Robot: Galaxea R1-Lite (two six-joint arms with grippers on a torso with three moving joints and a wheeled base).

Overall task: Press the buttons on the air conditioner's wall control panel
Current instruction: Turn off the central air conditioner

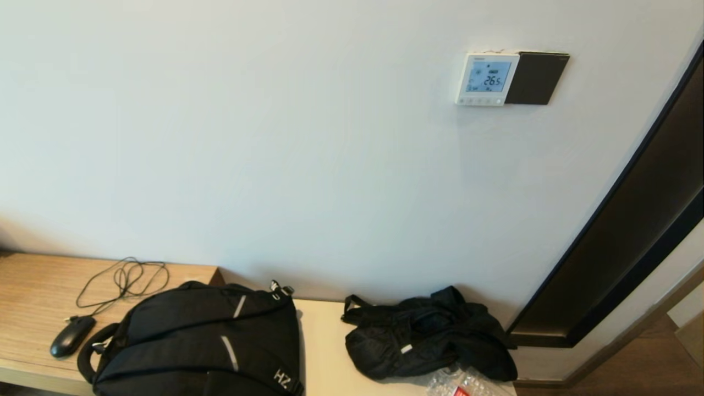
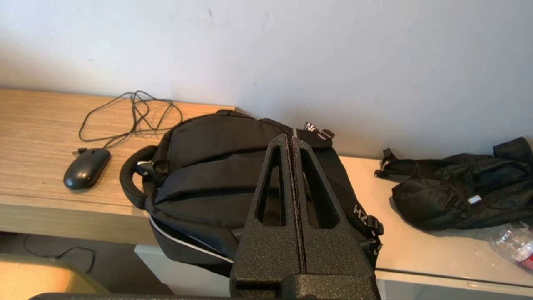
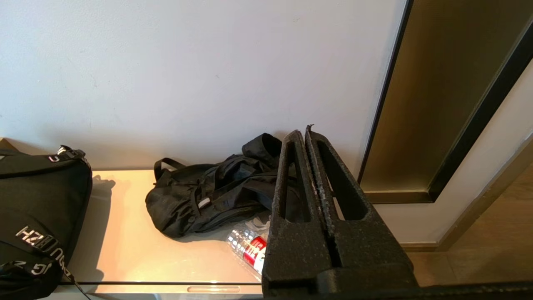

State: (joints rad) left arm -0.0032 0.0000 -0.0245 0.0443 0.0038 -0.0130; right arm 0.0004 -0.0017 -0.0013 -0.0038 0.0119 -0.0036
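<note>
Nearest, both arms sit low and short of the surface [image 1: 33,291], neither showing in the head view; the left pincer [image 2: 291,139] has its fingers pressed together on nothing, over the backpack [image 2: 216,175]; the right pincer [image 3: 302,132] is likewise closed and empty, over the small black bag [image 3: 208,191] and a crushed bottle [image 3: 250,246]. Closed tips probably suit poking small targets. Left on the surface lie a mouse [image 1: 71,335] and its cable [image 1: 126,278]. Far up the wall, right of centre, hangs the panel [image 1: 487,78], its screen lit, touching a dark plate [image 1: 538,78]; the buttons [image 1: 480,101] run along its bottom strip, too small to count, none yet reached.
</note>
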